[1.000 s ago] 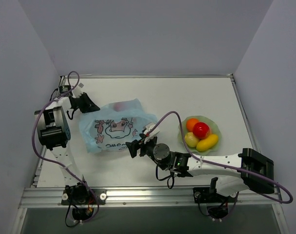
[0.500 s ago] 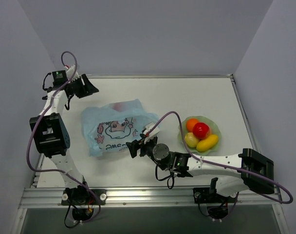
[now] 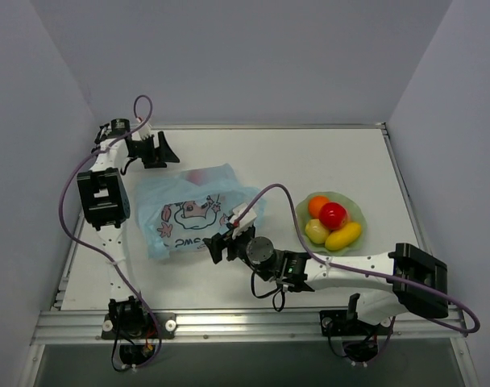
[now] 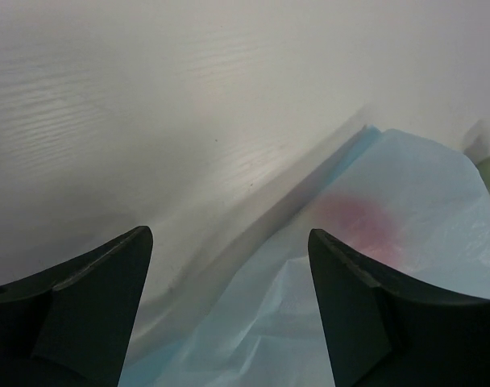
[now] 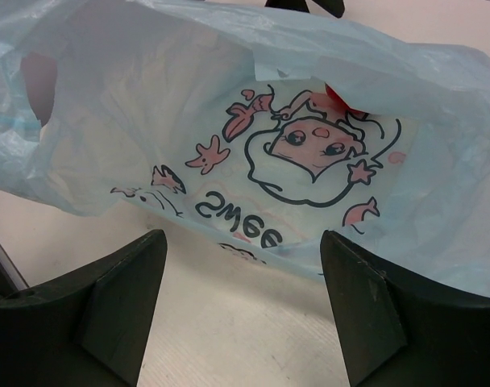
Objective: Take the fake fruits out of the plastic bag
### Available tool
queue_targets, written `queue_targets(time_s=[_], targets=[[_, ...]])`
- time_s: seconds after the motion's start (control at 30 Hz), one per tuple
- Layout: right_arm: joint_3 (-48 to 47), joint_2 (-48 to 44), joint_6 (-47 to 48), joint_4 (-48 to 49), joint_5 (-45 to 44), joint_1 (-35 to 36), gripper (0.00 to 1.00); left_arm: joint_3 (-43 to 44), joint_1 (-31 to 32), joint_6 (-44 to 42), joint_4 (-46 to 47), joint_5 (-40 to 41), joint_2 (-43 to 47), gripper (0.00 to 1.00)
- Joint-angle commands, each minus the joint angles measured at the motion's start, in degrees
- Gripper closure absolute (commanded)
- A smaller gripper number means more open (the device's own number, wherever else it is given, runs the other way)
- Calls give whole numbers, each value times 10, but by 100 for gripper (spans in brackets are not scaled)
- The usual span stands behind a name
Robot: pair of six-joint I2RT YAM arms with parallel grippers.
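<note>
The plastic bag (image 3: 195,211), light blue with a cartoon print, lies flat at the table's left middle. A red fake fruit (image 3: 198,175) shows dimly through its far part; it appears as a pink blur (image 4: 359,221) in the left wrist view and as a red patch (image 5: 342,97) in the right wrist view. Several more fake fruits (image 3: 332,218) sit in a green dish. My left gripper (image 3: 161,151) (image 4: 229,234) hovers open over the bag's far left edge, holding nothing. My right gripper (image 3: 218,247) (image 5: 243,238) is open just short of the bag's near edge (image 5: 253,242), with bare table between its fingers.
The pale green scalloped dish (image 3: 362,216) stands right of the bag and holds an orange ball (image 3: 318,205), a red ball (image 3: 334,214) and two yellow pieces (image 3: 342,236). Grey walls enclose the table on three sides. The right arm's purple cable (image 3: 269,193) arches above the bag's right end.
My left gripper opened and let go of the bag's far left edge, rose toward the back corner, then came down to the right. The bag settled slightly. The right gripper edged left.
</note>
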State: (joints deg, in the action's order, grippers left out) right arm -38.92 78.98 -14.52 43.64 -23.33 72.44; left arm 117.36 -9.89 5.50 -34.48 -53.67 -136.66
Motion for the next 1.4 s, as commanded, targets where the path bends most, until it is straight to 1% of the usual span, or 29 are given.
queue_targets(time_s=[0.0,0.03,0.27,0.33,0.37,0.4,0.43,0.5,0.53,0.6,0.63,0.67,0.77,0.8,0.83,0.87,0.9,0.93,1.0,1.03,1.07,1.13,1.17,1.2,1.27,1.3,1.33,1.37], targets=[[-25,6,13,10,-2,3,27,31,7,-10,-36,-75,-1,23],[-25,4,13,11,-6,3,27,31,7,-8,-37,-92,-4,23],[-17,-15,12,16,-2,3,24,-13,29,-41,-62,-76,-5,23],[-13,-20,9,15,0,3,23,-29,29,-41,-60,-79,0,27],[-13,-22,8,14,1,2,23,-34,29,-42,-59,-79,3,30],[-12,-20,6,12,1,3,23,-41,29,-42,-55,-79,6,39],[-12,-19,4,11,1,3,22,-55,29,-36,-41,-79,16,47],[-12,-18,1,12,3,3,22,-71,29,-26,-24,-81,28,58],[-11,-17,-1,14,3,3,22,-78,29,-16,-7,-82,40,77],[-12,-16,-1,15,3,3,22,-102,29,0,21,-83,55,87],[-12,-15,-2,16,2,3,22,-110,28,13,39,-83,68,96],[-13,-14,0,15,2,3,22,-117,27,19,43,-82,75,98],[-22,-5,5,8,-3,4,23,-138,26,64,99,-86,114,98],[-23,-3,4,8,-4,4,23,-169,26,83,130,-88,128,98],[-23,-2,2,9,-3,4,24,-186,26,107,194,-87,159,98],[-20,-1,0,13,-6,4,26,-204,26,156,226,-85,175,98],[-18,0,-4,17,-9,4,27,-236,25,179,256,-80,189,98],[-14,2,-5,21,-14,4,29,-251,26,228,314,-81,215,98],[-14,11,-5,14,-35,-1,39,-280,26,274,376,-84,239,98],[-19,15,-8,3,-37,-5,43,-311,29,313,431,-89,258,98],[-23,20,-11,-20,-38,-12,45,-324,29,326,451,-92,265,98],[-22,29,-30,-21,-29,-41,46,-340,31,328,447,-93,271,98],[-23,34,-38,-19,-20,-52,45,-340,33,312,435,-88,270,98],[-24,41,-44,-17,-1,-63,44,-340,34,301,419,-83,267,98],[-26,53,-44,-3,3,-78,42,-325,37,267,365,-60,249,97],[-30,70,-42,-2,5,-82,41,-317,37,259,348,-54,241,94],[-40,79,-41,-3,6,-91,41,-311,38,250,320,-50,224,83],[-43,100,-41,-1,7,-98,40,-306,39,248,316,-39,218,77]])
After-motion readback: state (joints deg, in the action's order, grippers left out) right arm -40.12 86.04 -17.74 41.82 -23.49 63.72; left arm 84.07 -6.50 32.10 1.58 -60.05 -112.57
